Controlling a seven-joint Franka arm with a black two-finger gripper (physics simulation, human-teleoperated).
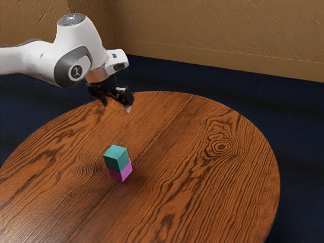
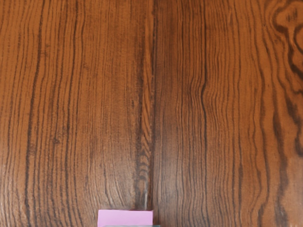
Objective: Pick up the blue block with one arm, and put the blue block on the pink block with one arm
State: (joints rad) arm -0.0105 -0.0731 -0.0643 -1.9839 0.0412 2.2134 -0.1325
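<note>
The blue block [image 1: 116, 156], teal in colour, rests squarely on top of the pink block [image 1: 121, 171] near the middle of the round wooden table [image 1: 212, 152]. My gripper [image 1: 117, 105] hangs above the table's far side, well up and back from the stack, toward the exterior view's left. Its fingers stand open with nothing between them. In the wrist view the pink block [image 2: 125, 218] shows against the wood grain, just under the hand's edge.
Bare wood surrounds the two-block stack on all sides. Dark blue carpet [image 1: 263, 96] lies beyond the table's rim, and a tan wall [image 1: 217, 25] rises behind it.
</note>
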